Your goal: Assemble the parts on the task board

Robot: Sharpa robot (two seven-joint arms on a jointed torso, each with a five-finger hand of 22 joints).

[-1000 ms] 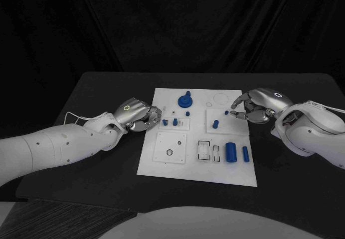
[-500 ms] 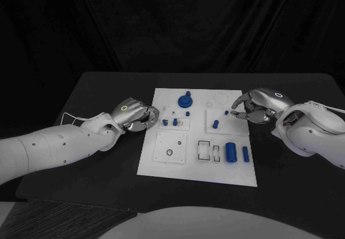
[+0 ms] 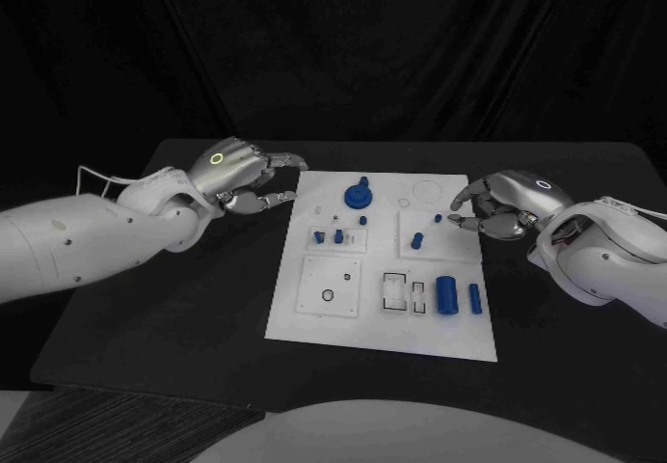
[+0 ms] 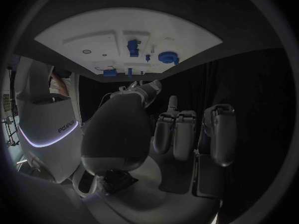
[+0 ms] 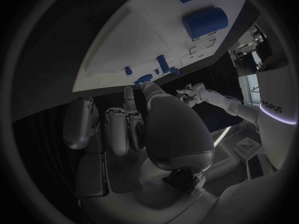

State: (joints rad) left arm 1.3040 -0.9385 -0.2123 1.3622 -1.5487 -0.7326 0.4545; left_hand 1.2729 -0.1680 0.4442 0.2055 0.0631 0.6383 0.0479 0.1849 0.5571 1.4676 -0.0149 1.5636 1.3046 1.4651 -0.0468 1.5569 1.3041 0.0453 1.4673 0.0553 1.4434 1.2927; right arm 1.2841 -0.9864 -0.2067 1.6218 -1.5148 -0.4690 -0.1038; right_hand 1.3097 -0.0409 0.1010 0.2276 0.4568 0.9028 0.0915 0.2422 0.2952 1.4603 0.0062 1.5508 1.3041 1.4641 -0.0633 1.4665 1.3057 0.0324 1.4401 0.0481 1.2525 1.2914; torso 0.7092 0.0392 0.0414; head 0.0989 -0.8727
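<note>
Assembly looks barely begun: small blue plastic parts lie scattered on the flat white task board. Left hand hovers beside its far corner, fingers loosely curled, empty. Right hand hovers beside a small blue peg, fingertips apart. Next comes seating that peg.

The white task board lies flat on the table between the left hand and the right hand, its far left corner just beside the left fingers. A round blue part with a knob is seen near the left hand. A small blue peg is found just beside the right fingertips. A large blue cylinder and a slim blue bar lie side by side, nearer the robot than the right hand.
</note>
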